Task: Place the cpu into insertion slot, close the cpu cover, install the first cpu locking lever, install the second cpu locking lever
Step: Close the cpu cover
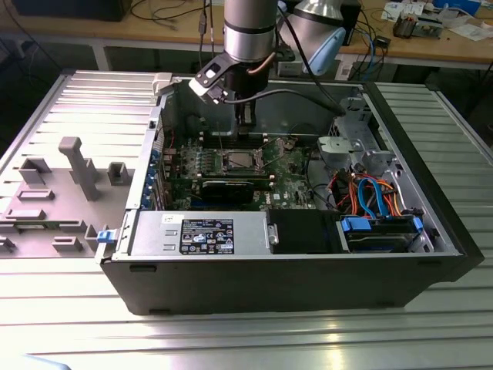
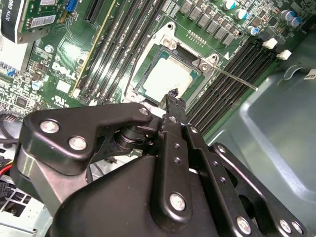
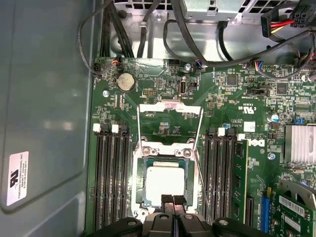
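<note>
Currently | cpu [image 3: 165,182] seated in insertion slot [image 3: 137,183] | cpu cover [image 3: 170,105] open

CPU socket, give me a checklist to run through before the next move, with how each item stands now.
1. The cpu lies flat in the insertion slot: ok.
2. The cpu cover closed over it: not ok, it stands swung open beyond the slot.
3. The locking lever latched: not ok, it sticks out free beside the slot.
4. The gripper empty: ok, shut on nothing, over the slot's edge.
5. Corner marking of the cpu matched to the slot: cannot tell.
</note>
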Robot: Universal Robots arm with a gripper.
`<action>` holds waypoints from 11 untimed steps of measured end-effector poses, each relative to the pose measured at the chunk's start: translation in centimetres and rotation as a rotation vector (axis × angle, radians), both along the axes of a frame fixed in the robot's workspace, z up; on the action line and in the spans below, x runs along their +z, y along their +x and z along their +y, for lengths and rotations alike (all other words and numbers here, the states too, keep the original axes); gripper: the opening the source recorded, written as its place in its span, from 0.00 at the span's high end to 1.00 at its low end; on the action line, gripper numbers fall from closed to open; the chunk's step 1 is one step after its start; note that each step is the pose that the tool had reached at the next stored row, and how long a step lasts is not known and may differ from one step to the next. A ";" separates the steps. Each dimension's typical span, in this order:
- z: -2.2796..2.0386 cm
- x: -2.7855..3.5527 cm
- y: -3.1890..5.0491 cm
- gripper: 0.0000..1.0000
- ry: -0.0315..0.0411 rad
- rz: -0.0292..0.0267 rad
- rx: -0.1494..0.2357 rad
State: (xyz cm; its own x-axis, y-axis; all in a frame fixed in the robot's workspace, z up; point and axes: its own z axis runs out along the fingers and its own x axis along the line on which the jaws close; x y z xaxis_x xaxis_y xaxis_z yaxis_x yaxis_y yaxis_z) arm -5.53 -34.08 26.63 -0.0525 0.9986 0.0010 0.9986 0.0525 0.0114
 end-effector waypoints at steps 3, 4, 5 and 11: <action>0.00 0.69 0.00 0.89 -0.0002 0.0001 0.000; 0.00 0.71 0.00 0.89 0.0002 -0.0002 0.000; 0.00 0.73 0.00 0.89 0.0002 -0.0001 0.000; -0.01 0.75 0.29 0.89 -0.0002 0.0001 0.000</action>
